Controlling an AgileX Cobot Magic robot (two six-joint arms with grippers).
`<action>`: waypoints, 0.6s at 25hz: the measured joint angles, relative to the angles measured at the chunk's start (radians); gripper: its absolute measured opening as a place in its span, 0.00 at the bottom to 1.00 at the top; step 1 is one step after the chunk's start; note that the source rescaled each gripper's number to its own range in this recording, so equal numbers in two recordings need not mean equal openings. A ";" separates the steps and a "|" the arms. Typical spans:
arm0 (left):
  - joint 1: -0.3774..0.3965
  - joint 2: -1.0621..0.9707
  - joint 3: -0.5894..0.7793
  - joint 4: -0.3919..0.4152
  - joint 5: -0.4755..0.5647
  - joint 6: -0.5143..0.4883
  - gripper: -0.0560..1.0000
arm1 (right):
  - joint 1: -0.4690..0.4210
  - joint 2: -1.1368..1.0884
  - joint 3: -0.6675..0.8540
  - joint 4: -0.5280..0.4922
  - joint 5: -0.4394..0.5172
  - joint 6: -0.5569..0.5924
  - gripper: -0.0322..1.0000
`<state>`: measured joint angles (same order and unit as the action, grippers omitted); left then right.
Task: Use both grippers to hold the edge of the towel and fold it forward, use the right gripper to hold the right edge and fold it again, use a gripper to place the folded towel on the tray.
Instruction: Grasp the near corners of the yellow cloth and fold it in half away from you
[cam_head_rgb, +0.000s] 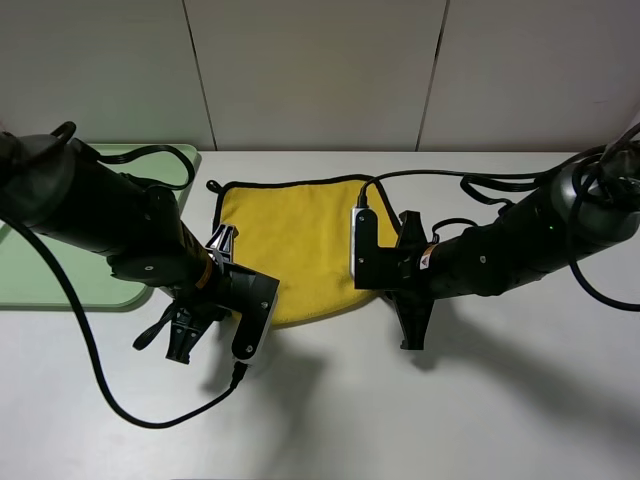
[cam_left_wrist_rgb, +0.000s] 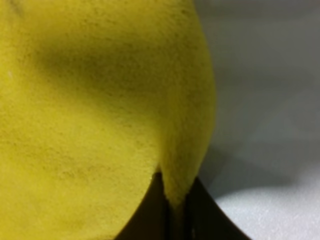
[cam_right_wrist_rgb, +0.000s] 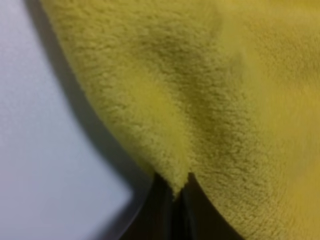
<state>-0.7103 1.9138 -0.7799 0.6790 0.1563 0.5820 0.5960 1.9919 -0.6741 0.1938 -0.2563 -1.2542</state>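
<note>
Tabletop (cam_head_rgb: 480, 420), white, lies nearest me, with a black cable (cam_head_rgb: 160, 426) off the left arm looped across it. Just past that, both claws are at the near side of the yellow towel (cam_head_rgb: 290, 240). The left gripper (cam_left_wrist_rgb: 175, 207) is clamped tight on a pinch of the fluffy cloth, squeezed between its two dark fingers (cam_left_wrist_rgb: 150, 220). The rest of the cloth swells away ahead of its tips. The right gripper (cam_right_wrist_rgb: 174, 197) is closed the same way, with a fold of towel caught between its fingers and white table showing off to one side.

Between the two grippers the near side of the towel sags in a rounded curve. Beyond them the cloth spreads out over the table. Its black trim (cam_head_rgb: 290, 182) runs along the far edge, and a small black loop (cam_head_rgb: 212, 186) sits at the far corner on the left gripper's side.

The pale green tray (cam_head_rgb: 40, 285) lies out past the left gripper's outer side, partly hidden behind that arm. One corner comes close to the loop, with a strip of table between them. The towel is not on the tray. Farthest back stands a pale panelled wall (cam_head_rgb: 320, 70).
</note>
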 joint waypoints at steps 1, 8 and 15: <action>0.000 0.000 0.000 0.000 0.000 0.000 0.06 | 0.000 -0.001 0.000 0.000 0.001 0.000 0.03; 0.000 -0.007 0.000 -0.001 0.010 0.000 0.06 | 0.000 -0.048 0.000 0.000 0.082 0.003 0.03; 0.000 -0.119 0.002 -0.005 0.075 0.000 0.06 | 0.000 -0.121 0.014 0.001 0.256 0.003 0.03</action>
<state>-0.7103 1.7951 -0.7782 0.6742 0.2314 0.5820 0.5960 1.8708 -0.6604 0.1948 0.0000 -1.2512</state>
